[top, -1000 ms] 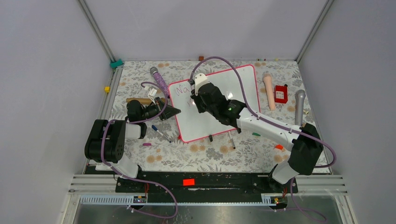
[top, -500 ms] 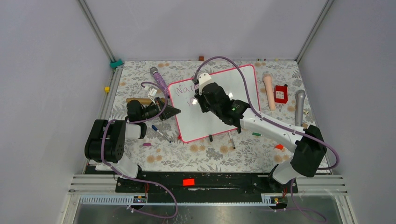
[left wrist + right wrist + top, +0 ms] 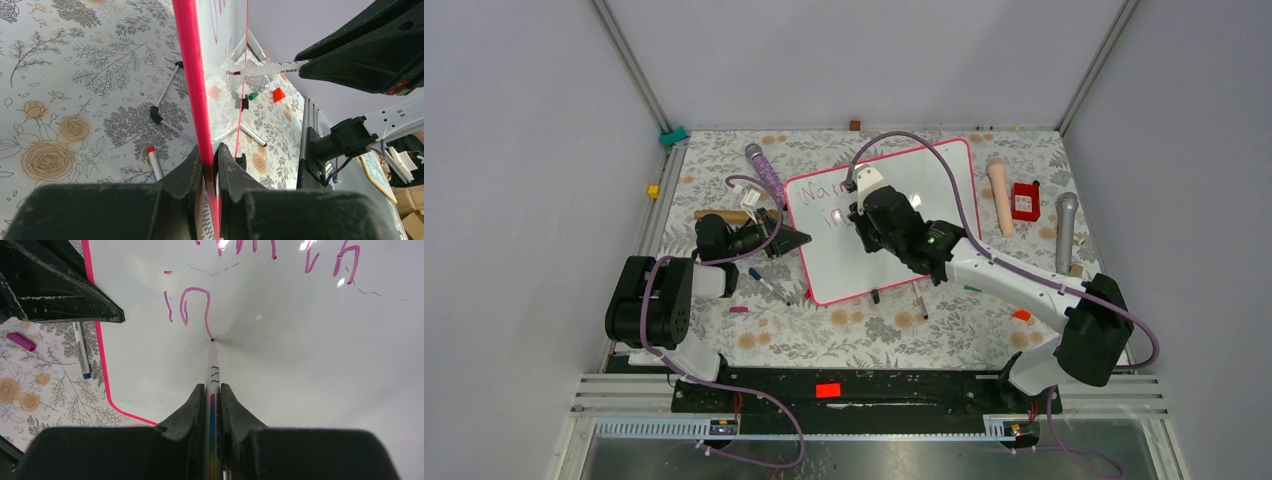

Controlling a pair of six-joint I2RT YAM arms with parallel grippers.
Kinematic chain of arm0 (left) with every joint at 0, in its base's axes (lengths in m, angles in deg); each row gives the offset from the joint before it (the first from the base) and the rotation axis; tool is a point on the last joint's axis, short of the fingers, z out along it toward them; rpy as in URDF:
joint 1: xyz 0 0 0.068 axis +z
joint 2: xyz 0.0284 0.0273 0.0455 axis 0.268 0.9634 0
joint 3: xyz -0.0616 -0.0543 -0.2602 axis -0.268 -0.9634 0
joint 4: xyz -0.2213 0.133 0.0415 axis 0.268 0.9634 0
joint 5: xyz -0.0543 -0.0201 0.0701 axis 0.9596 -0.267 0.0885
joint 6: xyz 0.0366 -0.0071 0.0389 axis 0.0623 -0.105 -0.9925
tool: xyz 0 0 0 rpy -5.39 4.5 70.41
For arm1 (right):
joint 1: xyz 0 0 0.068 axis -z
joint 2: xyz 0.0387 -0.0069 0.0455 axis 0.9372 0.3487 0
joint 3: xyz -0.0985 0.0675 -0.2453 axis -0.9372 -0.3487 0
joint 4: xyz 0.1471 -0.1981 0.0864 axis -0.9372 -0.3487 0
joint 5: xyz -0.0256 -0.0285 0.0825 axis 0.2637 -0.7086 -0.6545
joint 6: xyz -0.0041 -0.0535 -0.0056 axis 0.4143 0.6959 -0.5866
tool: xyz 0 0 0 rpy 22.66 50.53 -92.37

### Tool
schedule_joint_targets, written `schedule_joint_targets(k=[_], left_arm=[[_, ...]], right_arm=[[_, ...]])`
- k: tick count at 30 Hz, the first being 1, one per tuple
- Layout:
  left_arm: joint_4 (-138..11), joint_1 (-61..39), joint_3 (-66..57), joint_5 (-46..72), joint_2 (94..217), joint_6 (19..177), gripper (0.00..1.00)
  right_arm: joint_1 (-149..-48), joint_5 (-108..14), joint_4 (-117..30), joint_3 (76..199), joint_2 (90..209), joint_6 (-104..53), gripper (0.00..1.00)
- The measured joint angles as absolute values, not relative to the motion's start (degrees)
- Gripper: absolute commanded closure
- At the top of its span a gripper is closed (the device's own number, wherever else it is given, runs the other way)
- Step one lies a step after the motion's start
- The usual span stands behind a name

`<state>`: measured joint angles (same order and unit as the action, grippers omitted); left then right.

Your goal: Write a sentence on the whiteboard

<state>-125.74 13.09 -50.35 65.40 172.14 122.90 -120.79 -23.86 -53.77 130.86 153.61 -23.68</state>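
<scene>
The whiteboard [image 3: 924, 190], glossy white with a pink-red frame, lies tilted on the floral table. Purple-pink letters of the sentence [image 3: 826, 190] show at its upper left, with "in" [image 3: 187, 305] on a second line. My right gripper [image 3: 212, 395] is shut on a white marker [image 3: 212, 370] whose tip touches the board at the end of the "n". It hovers over the board's middle [image 3: 864, 215]. My left gripper [image 3: 210, 162] is shut on the board's left frame edge [image 3: 192, 75], at the board's left side in the top view [image 3: 796, 238].
Loose markers [image 3: 769, 287] and caps [image 3: 739, 310] lie left of and below the board. A purple wand [image 3: 764, 172], a wooden stick [image 3: 721, 214], a beige cylinder [image 3: 999, 195], a red box [image 3: 1025, 201] and a grey microphone [image 3: 1065, 230] lie around it.
My right gripper has moved right along the board with the marker. More of the first line is uncovered and the letters "in" now show on the second line. The left arm has not moved.
</scene>
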Motion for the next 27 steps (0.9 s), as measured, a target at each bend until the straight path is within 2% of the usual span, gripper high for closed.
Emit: schedule_joint_targets(k=[10,18,27], left_arm=[[-125.59,13.09,-50.18,65.66,172.27,122.90,1.00],[-122.03,13.37,-47.01,67.37,174.46,123.07,1.00],[-123.41,14.14,-46.52,68.50,175.92,124.91,1.00]], right_arm=[[-120.03,-25.17,-55.19,129.96,143.29,-24.34,1.00],[-116.57,-25.32,-52.39,123.93,133.61,-24.84,1.00],[-113.75,-26.68,-51.93,126.90,134.64,-24.71,1.00]])
